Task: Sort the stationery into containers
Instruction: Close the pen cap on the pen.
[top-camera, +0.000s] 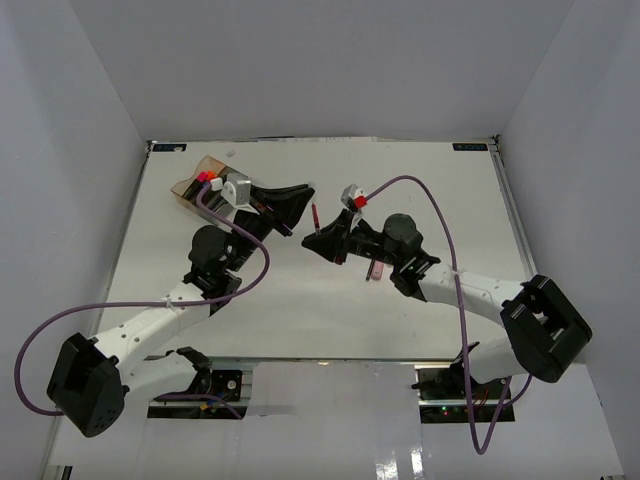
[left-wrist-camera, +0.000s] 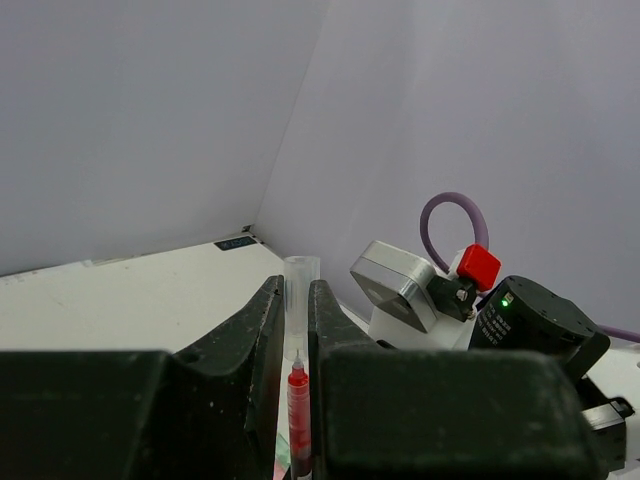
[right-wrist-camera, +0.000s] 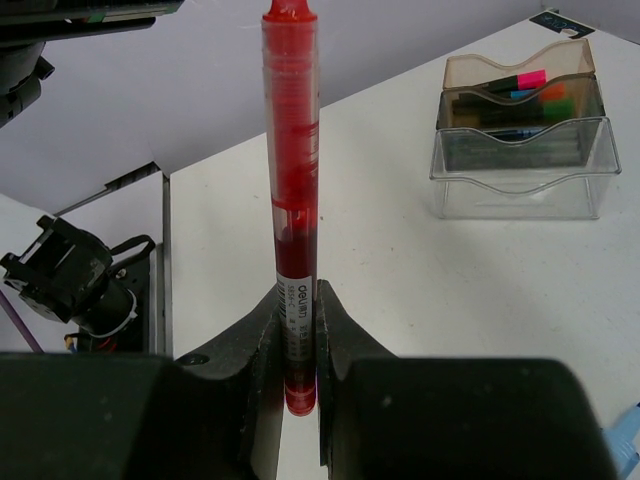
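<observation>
My right gripper (top-camera: 322, 238) (right-wrist-camera: 297, 300) is shut on a thin red pen (right-wrist-camera: 290, 180), gripping its lower barrel so it stands upright between the fingers above the table's middle (top-camera: 317, 215). My left gripper (top-camera: 303, 195) (left-wrist-camera: 297, 290) is shut on a clear pen cap (left-wrist-camera: 300, 285). The pen's bare tip (left-wrist-camera: 298, 385) sits between the left fingers, just short of the cap's mouth. The organiser tray (right-wrist-camera: 515, 170) (top-camera: 205, 180) stands at the far left, with amber, grey and clear compartments. Several highlighters with pink, orange and blue caps (right-wrist-camera: 530, 85) lie in its rear compartments.
A pink marker (top-camera: 375, 268) lies on the table under my right arm. A pastel blue item (right-wrist-camera: 625, 435) shows at the right wrist view's lower right edge. The right wrist and its cable (left-wrist-camera: 470, 290) are close to my left gripper. White walls enclose the table.
</observation>
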